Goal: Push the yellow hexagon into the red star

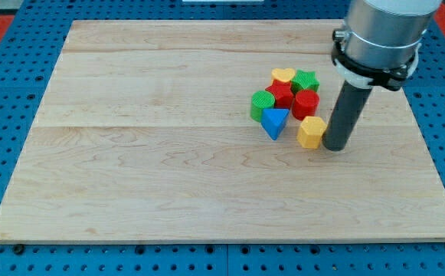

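Your tip (336,147) grabs nothing; it touches the yellow hexagon (311,132) on the view's right, below the red star (281,96)

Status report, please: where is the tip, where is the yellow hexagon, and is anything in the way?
My tip at right side of yellow hexagon block, touching or nearly. Red star block up-left in cluster. Red cylinder block and blue triangle block close beside the path.

No readable text, label, number or sign anywhere.
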You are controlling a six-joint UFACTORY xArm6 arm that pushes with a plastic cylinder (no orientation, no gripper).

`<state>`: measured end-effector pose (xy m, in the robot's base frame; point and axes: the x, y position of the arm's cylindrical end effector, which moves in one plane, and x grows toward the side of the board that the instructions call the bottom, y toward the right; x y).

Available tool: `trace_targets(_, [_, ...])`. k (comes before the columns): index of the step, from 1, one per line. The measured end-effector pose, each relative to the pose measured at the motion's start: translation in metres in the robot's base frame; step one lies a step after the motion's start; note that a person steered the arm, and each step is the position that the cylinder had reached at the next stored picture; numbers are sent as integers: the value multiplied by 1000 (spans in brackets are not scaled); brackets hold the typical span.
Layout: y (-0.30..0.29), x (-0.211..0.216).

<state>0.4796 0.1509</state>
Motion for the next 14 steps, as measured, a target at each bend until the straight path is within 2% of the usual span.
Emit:
trace_targets(5, [-32, -31])
trace_targets(7, [-32, -26])
trace_targets(8, [-32, 7])
trace_targets(10, [-60, -5])
trace_targets(12, [-61, -24])
trace_targets(13, [-61, -25])
trace_targets(14, [-61, -5])
